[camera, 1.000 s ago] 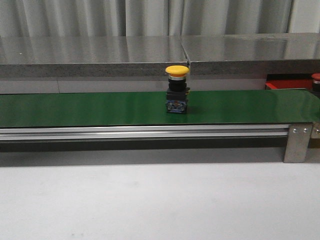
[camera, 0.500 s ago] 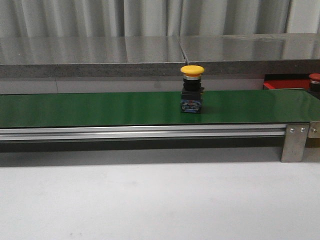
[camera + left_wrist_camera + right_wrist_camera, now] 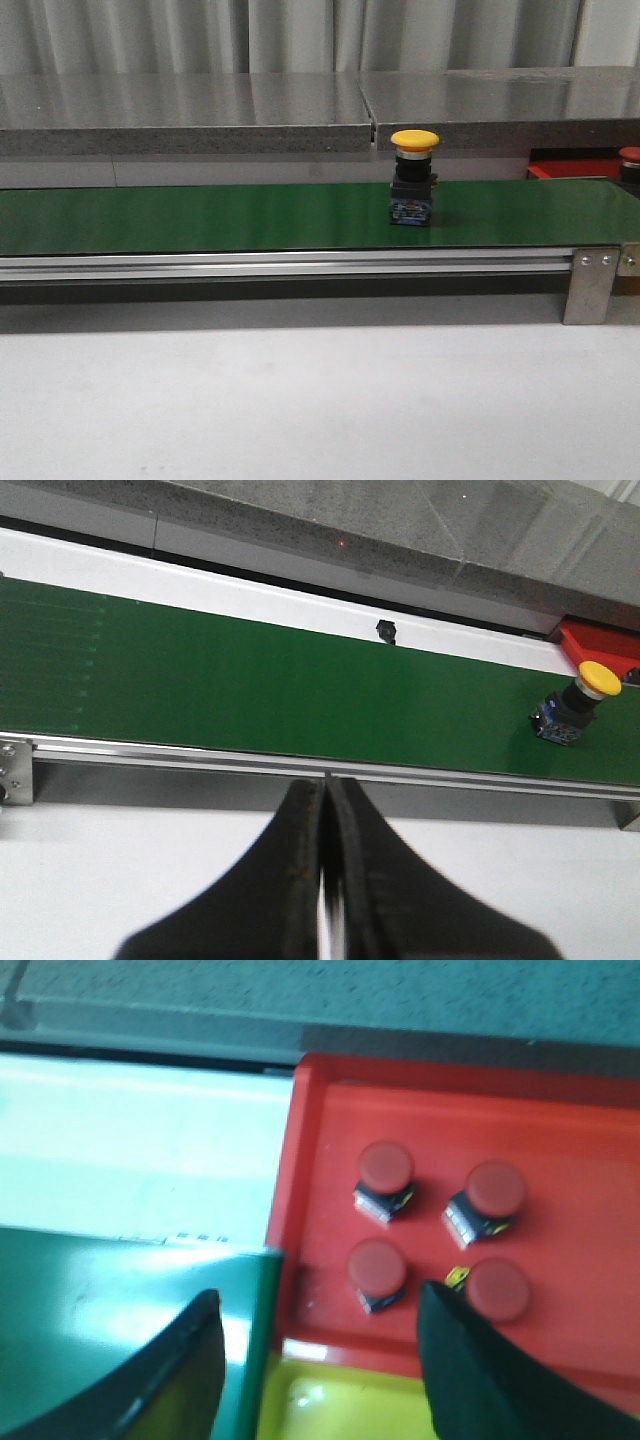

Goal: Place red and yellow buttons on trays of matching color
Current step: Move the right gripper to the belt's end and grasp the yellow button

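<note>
while the yellow button (image 3: 413,189) rides the green belt (image 3: 200,215), left jaws clenched, right jaws released above the red tray (image 3: 600,1150); next, grasp it.

Place: a lab or factory test cell is showing
Evidence: green conveyor belt (image 3: 200,217) is running across mid-frame on aluminium rail (image 3: 290,264); grey curtain (image 3: 300,35) is hanging along the top

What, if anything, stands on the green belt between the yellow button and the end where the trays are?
Nothing visible. The yellow button stands upright on the green belt, and the belt surface from it to the right end shows bare. Beyond that end lie the red tray, holding four red buttons, and a yellow tray edge.
</note>
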You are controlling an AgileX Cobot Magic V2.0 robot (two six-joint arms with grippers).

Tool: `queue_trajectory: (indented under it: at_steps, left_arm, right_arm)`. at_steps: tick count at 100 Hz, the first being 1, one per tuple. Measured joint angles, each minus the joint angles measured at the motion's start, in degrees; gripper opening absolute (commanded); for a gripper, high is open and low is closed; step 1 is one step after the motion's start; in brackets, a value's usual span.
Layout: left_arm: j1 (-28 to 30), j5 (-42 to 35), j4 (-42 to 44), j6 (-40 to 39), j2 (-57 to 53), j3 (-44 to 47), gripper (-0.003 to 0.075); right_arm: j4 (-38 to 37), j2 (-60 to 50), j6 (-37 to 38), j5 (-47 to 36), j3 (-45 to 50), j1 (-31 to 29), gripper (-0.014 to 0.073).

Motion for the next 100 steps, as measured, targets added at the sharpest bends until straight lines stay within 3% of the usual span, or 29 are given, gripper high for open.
queue_trajectory:
  at_steps: [24, 48, 67, 100]
  left_arm:
    - [0.0, 0.0, 0.0, 0.0, 0.0, 0.0, -0.0019]
    - [0.0, 0.0, 0.0, 0.0, 0.0, 0.0, -0.0019]
    - [0.0, 0.0, 0.0, 0.0, 0.0, 0.0, -0.0019]
    - [0.0, 0.0, 0.0, 0.0, 0.0, 0.0, -0.0019]
  right_arm:
    - [5.15, -10.29, -6.46, -4.0, 16.57, 0.0, 0.0449]
    - [11.26, -14.13, -12.92, -5.73, 28.99, 1.14, 0.0575]
    - [11.87, -14.13, -16.18, -9.68, 34.9, 7.75, 0.0575]
    - [11.87, -11.31, -19.98, -19.97, 35.7, 18.98, 0.0575]
